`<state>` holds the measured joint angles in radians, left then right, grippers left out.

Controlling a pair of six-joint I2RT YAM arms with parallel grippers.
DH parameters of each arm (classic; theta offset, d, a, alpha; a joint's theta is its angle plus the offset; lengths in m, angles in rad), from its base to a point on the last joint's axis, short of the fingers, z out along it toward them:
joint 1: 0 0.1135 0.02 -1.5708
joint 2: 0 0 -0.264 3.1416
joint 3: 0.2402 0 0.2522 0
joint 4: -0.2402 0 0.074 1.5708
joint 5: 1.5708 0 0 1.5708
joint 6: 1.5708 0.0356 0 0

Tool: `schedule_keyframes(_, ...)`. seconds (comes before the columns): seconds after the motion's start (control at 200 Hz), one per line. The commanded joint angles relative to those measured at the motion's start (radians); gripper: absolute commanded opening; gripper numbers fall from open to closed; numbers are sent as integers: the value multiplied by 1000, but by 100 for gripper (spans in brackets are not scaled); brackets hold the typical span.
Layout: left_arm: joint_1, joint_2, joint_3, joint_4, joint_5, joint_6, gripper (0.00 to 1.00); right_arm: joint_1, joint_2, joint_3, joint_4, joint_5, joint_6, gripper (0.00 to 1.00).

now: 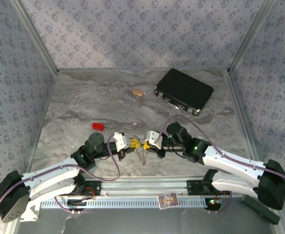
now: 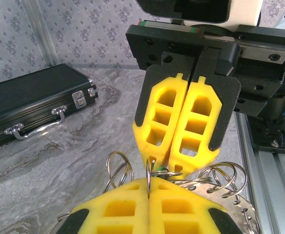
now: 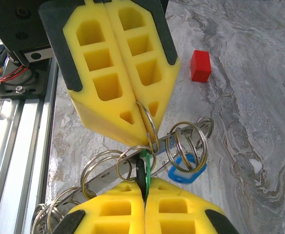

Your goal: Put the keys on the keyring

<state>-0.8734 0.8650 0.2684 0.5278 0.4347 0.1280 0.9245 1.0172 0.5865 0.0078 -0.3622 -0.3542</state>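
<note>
Steel keyring (image 3: 105,176), looped wire, green key (image 3: 145,173) (plastic)

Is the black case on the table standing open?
No, the black case lies flat on the table with its lid closed.

Bright polished metal keyring (image 3: 158,151), glossy blue plastic key head (image 3: 181,177), matt yellow plastic gripper fingers (image 3: 108,73), matt black case (image 2: 25,95) at back right with shiny metal latches (image 2: 79,99), smooth marbled tabletop (image 2: 84,146).
</note>
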Motion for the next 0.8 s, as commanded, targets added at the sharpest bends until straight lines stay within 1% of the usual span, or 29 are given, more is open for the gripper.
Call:
schedule_keyframes(0.0, -6, -24, 0, 70, 48, -17, 0, 0, -16, -1, -8, 1, -6, 3)
schedule_keyframes(0.145, -6, -29, 0, 43, 40, -2, 0, -1, -30, 45, -56, -68, 16, 4)
schedule_keyframes(0.19, -7, -33, 0, 44, 39, -1, 0, -1, -32, 55, -74, -70, 16, 4)
schedule_keyframes(0.28, -6, -38, 0, 46, 42, -2, 0, 1, -35, 56, -100, -34, 5, 3)
schedule_keyframes(0.415, -7, -45, 0, 44, 54, -5, 0, 3, -32, 50, -117, 19, -13, 0)
schedule_keyframes(0.665, -6, -46, 3, 44, 65, -6, 0, 7, -42, 75, -147, 19, -20, 0)
schedule_keyframes(0.795, -6, -41, 8, 56, 77, -12, 0, 7, -32, 52, -122, 23, -18, 0)
